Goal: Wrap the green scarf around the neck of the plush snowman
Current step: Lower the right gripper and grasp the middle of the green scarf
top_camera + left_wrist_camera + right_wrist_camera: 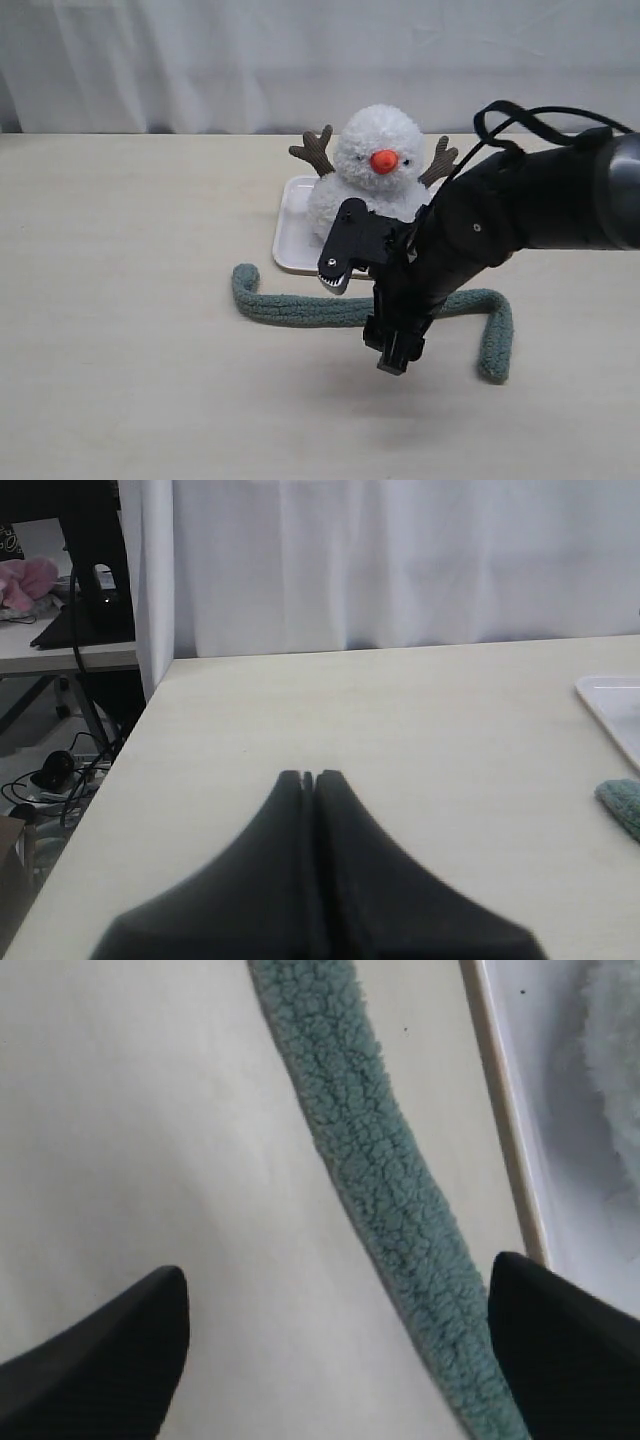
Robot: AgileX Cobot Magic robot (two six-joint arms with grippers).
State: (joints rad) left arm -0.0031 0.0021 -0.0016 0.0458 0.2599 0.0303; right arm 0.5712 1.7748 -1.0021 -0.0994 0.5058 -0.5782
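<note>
The plush snowman [378,165] sits upright on a pale tray [292,228] at the back of the table; its neck faces me, bare. The green scarf [300,309] lies flat on the table in front of the tray, both ends curled. My right gripper [365,316] points down over the scarf's middle, open wide. In the right wrist view the scarf [370,1150] runs between the fingers, close to the tray-side fingertip [530,1300], and the right gripper [338,1270] holds nothing. My left gripper [308,777] is shut and empty, high over bare table, far left of the scarf's end [624,802].
A white curtain [200,60] closes off the back of the table. The tray's rim [505,1150] runs just beside the scarf. In the left wrist view the table's side edge [110,770] drops off to cables and another desk.
</note>
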